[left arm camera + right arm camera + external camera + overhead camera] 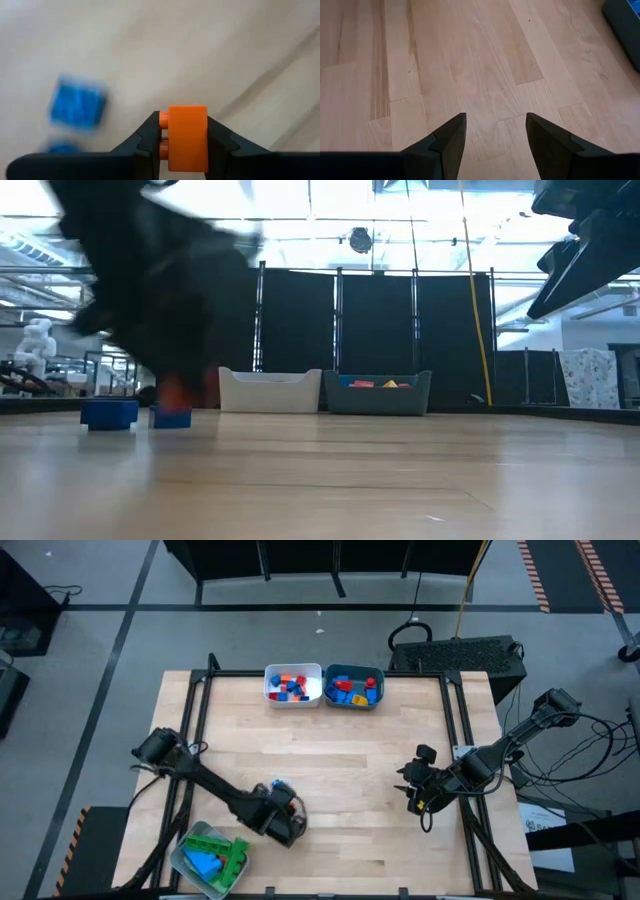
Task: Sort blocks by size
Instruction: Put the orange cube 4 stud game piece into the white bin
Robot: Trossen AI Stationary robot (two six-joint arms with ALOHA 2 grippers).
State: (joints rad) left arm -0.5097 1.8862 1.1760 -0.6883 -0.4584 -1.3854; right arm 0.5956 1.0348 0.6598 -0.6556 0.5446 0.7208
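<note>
An orange block (pixel 187 137) sits clamped between the fingers of the left claw (pixel 186 142), low over the bench (pixel 350 755) near its front left, with two blue blocks (pixel 110 413) lying just beside it. Such a brick looks light, rigid and smooth-sided, so pinching its flat faces seems wise, as studs could slip. The right claw (pixel 495 135) waits at the bench's right side, fingers apart and empty

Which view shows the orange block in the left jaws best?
The left wrist view: the orange block fills the frame between the left gripper jaws. The low view shows only an orange blur; the high view hides it under the arm; the right wrist view misses it.
</note>
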